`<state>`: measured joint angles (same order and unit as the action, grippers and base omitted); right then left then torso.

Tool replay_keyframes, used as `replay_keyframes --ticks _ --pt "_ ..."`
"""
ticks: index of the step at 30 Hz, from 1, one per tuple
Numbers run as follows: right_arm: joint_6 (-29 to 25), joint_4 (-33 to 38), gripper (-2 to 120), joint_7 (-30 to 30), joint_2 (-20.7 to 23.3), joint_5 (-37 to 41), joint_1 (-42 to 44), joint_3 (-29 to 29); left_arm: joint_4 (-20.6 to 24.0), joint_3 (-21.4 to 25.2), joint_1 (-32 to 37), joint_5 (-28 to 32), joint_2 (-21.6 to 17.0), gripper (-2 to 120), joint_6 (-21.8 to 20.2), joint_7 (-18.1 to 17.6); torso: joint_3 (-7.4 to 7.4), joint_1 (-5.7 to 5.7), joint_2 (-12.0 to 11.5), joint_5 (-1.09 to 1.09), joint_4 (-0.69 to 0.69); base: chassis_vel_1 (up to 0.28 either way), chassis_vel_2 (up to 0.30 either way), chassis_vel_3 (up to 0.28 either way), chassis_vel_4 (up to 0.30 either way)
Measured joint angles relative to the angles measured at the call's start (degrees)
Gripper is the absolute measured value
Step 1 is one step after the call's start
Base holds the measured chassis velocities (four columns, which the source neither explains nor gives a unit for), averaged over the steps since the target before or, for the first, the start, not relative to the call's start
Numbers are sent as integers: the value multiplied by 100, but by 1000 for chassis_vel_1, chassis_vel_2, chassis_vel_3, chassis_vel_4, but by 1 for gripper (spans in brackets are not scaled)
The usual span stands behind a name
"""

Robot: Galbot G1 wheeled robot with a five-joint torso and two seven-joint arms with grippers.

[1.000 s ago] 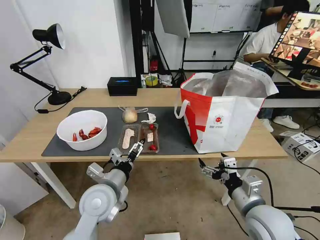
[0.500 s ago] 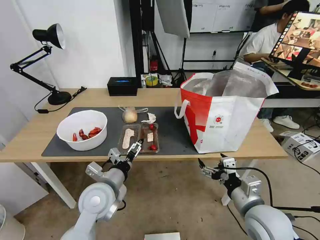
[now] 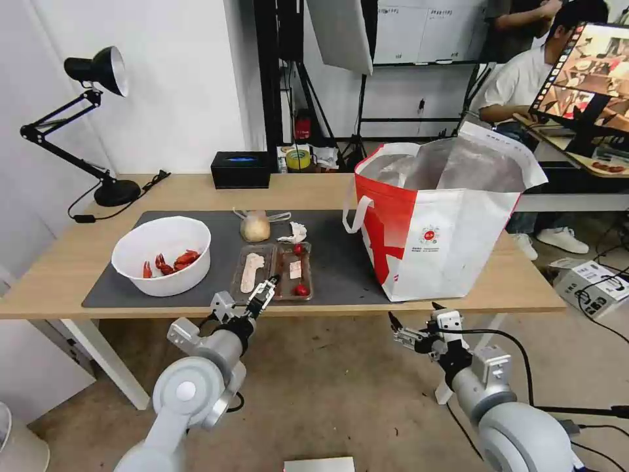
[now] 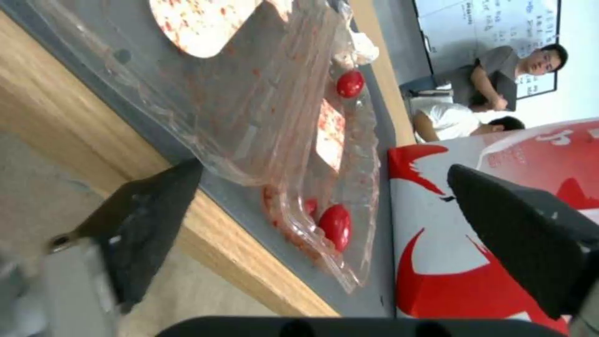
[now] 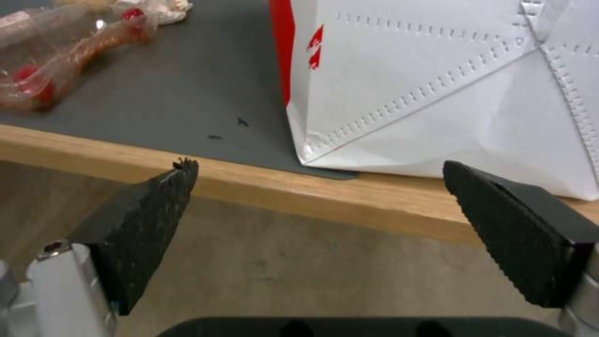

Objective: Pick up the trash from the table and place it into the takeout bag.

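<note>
Table (image 3: 196, 191) is light wood-grain, smooth and matt, with a dull dark grey mat (image 3: 341, 262) on it. On the mat, the two-part tray (image 3: 274, 270) is thin, clear, crinkly glossy plastic. Beside it the takeout bag (image 3: 432, 242) looks like stitched woven fabric with shiny silver foil inside. Right claw (image 5: 315, 224) pads are rough, textured black rubber.

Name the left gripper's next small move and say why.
Probably ease forward and close on the near rim of the clear plastic tray. The left gripper is open at the table edge, level with that rim and holding nothing; the right gripper waits open below the takeout bag.
</note>
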<state>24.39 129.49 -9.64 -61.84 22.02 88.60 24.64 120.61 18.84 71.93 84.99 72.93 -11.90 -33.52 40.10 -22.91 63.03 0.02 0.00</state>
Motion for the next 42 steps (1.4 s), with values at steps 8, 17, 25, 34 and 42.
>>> replay_keyframes --ticks 8,17,25,34,42 --pt "-26 -27 100 -5 -56 -53 23 -39 -22 88 3 56 -60 100 -13 -7 0 0 1 -2 -1 0 0 0 0" --pt "-43 -52 100 -1 -141 -130 44 -101 81 185 73 140 -68 100 42 12 1 0 0 -2 2 0 0 0 0" --pt "-61 -56 100 11 -187 -179 81 -117 205 326 101 303 -45 100 256 379 1 -1 0 -2 1 0 0 0 0" --pt "-74 -11 100 13 -205 -189 141 -94 271 402 26 384 -94 100 302 639 1 -1 0 -1 0 0 0 0 0" --pt "-110 65 100 21 -200 -208 284 -7 183 203 -285 440 -163 100 296 702 1 -1 -1 -1 0 0 0 0 0"
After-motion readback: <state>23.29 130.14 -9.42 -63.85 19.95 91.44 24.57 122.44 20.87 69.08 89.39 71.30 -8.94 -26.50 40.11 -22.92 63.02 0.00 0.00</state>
